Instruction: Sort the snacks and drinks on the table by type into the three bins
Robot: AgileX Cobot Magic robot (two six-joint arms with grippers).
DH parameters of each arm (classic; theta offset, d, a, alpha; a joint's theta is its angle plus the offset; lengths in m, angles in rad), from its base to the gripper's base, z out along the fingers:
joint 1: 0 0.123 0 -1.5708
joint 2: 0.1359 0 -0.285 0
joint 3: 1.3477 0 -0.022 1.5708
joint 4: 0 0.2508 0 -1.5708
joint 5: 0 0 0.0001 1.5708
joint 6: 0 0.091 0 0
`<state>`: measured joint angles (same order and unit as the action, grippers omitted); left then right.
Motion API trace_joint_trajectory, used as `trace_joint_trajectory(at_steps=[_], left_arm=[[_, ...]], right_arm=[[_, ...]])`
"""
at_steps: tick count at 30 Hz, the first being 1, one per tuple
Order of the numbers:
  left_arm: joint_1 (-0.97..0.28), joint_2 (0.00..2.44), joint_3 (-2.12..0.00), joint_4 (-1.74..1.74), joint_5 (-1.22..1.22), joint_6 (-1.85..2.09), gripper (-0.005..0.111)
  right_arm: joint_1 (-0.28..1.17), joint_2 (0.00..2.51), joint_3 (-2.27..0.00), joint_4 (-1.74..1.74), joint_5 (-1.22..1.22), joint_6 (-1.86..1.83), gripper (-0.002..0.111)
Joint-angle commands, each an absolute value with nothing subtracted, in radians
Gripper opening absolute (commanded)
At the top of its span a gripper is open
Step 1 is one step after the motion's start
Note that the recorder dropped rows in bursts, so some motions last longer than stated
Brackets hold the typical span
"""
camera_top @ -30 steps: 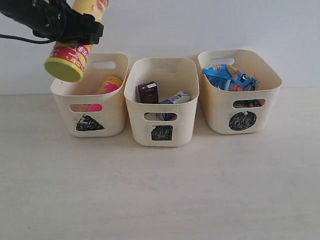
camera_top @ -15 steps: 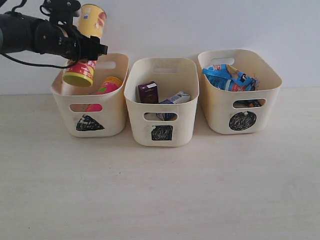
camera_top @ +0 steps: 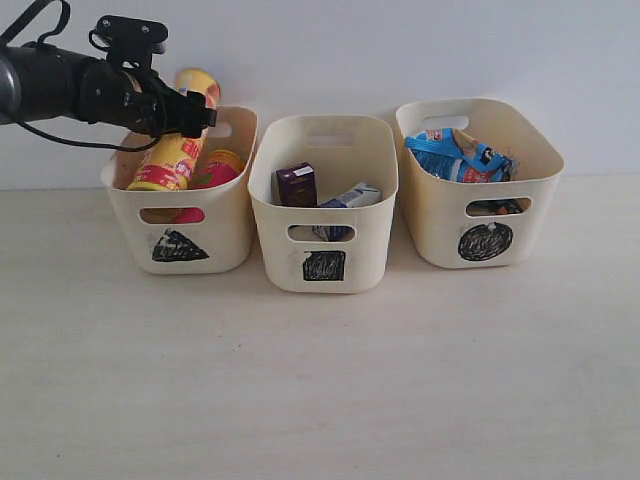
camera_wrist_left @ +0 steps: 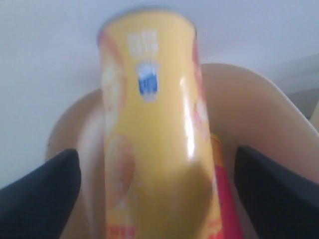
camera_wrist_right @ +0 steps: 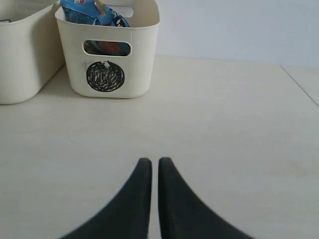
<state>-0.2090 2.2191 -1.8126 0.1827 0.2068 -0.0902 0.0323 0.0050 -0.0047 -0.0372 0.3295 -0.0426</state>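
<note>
Tall yellow chip can with red band [camera_top: 172,150], held above bin a second ago, now lowered lid-down into cream plastic tub marked with triangle [camera_top: 228,235] and leaned beside pink chip can [camera_top: 216,172]. Left hand [camera_top: 192,110] spread, can released. Right hand [camera_wrist_right: 150,167] clenched, empty. Sorting judged finished.

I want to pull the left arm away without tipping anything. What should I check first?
1. Yellow can inside triangle bin, leaning beside pink can: ok.
2. Left gripper open, fingers clear of the can on both sides: ok.
3. Purple carton and blue-white carton in square bin: ok.
4. Blue-white bag in circle bin: ok; orange bag: cannot tell.
5. Right gripper shut, over the table: ok.
</note>
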Motion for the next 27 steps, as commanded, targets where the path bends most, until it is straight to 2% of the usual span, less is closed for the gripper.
trace_joint_trajectory(at_steps=[1,7,10,14,16,22,27], left_arm=[[-0.208,2.216,-1.819,0.183,0.21,-0.098,0.079],[-0.208,2.194,-1.819,0.183,0.247,-0.098,0.077],[-0.208,2.165,-1.819,0.183,0.287,-0.098,0.066],[-0.208,2.118,-1.819,0.184,0.385,-0.098,0.03],[-0.208,2.091,-1.819,0.21,0.451,-0.087,0.005],[-0.208,2.012,-1.811,0.241,0.611,-0.079,0.004],[-0.208,1.914,-1.699,0.252,0.617,-0.091,0.004]], right_arm=[[0.03,0.0,0.0,-0.035,0.322,-0.044,0.003],[0.03,0.0,0.0,-0.035,0.322,-0.044,0.003],[0.03,0.0,0.0,-0.035,0.322,-0.044,0.003],[0.03,0.0,0.0,-0.035,0.322,-0.044,0.003],[0.03,0.0,0.0,-0.035,0.322,-0.044,0.003],[0.03,0.0,0.0,-0.035,0.322,-0.044,0.003],[0.03,0.0,0.0,-0.035,0.322,-0.044,0.003]])
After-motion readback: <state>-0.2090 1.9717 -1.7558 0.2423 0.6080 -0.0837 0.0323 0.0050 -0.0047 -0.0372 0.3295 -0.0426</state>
